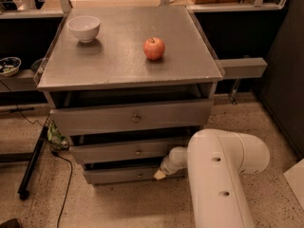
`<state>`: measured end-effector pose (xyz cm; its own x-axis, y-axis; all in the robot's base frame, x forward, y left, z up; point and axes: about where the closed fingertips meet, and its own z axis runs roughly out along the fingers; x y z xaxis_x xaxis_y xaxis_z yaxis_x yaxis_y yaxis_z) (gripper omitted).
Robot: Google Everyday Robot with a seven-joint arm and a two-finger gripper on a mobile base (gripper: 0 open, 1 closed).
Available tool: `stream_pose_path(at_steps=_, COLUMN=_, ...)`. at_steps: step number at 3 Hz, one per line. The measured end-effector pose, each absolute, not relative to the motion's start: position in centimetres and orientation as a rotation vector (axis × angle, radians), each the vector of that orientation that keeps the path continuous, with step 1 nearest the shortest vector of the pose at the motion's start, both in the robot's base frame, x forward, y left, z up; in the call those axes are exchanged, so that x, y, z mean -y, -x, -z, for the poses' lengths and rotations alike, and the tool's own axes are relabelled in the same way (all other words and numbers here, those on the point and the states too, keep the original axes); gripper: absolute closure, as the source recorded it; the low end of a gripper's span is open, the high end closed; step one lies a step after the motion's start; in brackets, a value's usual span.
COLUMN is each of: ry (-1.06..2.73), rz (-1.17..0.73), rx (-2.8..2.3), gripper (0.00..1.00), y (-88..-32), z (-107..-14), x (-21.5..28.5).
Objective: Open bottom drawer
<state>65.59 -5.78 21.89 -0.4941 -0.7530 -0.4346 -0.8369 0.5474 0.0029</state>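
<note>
bottom drawer [114, 175]: lowest grey metal-look flat front with small round knob, at cabinet foot under the grey middle drawer [109, 152] | gripper [160, 174]: pale tip of bulky white arm [223, 175], against that front's right part; spread or pressed, cannot tell | cabinet top: white bowl [83, 27], red apple [154, 48]

shows a thick, rounded, glossy white arm [223, 175] with two small dark holes [216, 159]; narrows to a white wrist [175, 158]; ends in a cream-tipped gripper [160, 174], low at mid-view, left of the arm.
</note>
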Motion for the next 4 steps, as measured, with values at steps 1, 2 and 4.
stream_pose_path(at_steps=1, ry=1.299, rz=-0.301, rx=-2.403, gripper=0.73, y=-65.59, z=-21.88, x=5.77)
stream_pose_path(at_steps=2, ry=1.299, rz=-0.301, rx=-2.403, gripper=0.96, y=-65.58, z=-21.88, x=5.77)
stream_pose_path(at_steps=4, ry=1.299, rz=-0.301, rx=-2.403, gripper=1.0, y=-65.8, z=-22.12, x=5.94)
